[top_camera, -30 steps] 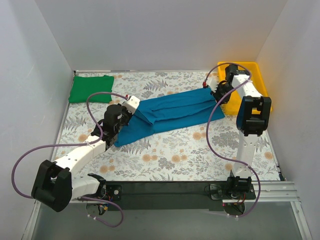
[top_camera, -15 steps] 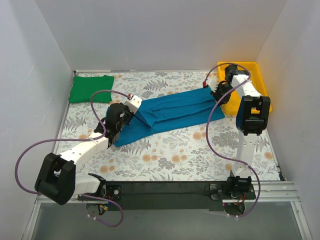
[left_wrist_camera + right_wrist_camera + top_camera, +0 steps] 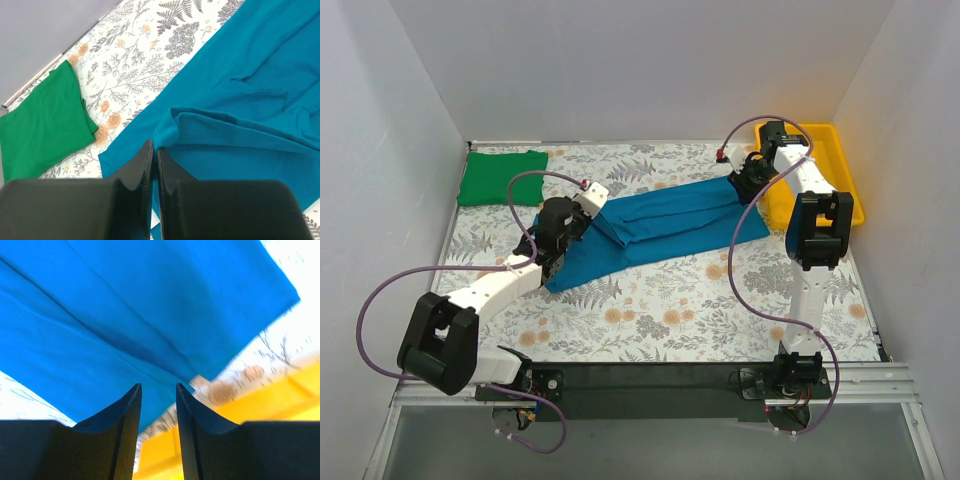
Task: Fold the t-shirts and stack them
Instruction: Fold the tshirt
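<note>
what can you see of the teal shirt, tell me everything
The teal t-shirt is soft plain cloth, folded into a long band lying slantwise on the floral table, creased lengthwise, its left end doubled over. The shut left gripper sits at that folded hem; the open right gripper is over its right end.

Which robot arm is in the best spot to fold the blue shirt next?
Probably the left. The left tool is shut right at the blue shirt's folded edge, though whether it pinches cloth is unclear. The right tool hangs open above the other end, holding nothing.
</note>
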Motion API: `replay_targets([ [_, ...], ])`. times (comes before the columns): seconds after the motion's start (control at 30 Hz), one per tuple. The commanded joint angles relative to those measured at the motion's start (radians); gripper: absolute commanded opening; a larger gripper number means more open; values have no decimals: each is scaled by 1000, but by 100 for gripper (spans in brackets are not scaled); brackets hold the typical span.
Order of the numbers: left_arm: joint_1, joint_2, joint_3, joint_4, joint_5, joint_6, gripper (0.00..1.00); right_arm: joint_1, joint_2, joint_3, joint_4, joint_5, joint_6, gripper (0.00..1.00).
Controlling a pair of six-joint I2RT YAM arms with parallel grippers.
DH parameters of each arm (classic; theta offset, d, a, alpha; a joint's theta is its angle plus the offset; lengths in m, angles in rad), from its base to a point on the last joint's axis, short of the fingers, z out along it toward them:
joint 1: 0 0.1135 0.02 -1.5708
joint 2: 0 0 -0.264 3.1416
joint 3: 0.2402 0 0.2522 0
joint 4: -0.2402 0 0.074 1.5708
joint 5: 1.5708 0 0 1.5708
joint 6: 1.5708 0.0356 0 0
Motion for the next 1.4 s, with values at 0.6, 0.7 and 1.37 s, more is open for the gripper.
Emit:
replay_targets([
  [0.6, 14, 162, 168, 64, -1, 139, 0, 13, -380, -507, 182, -453, 189, 55],
  [0.7, 14, 186, 186, 70, 5, 154, 0, 12, -434, -569, 231, -429, 206, 55],
  [1.37, 16, 329, 287, 73, 3, 199, 0, 0, -497, -655, 322, -396, 241, 56],
])
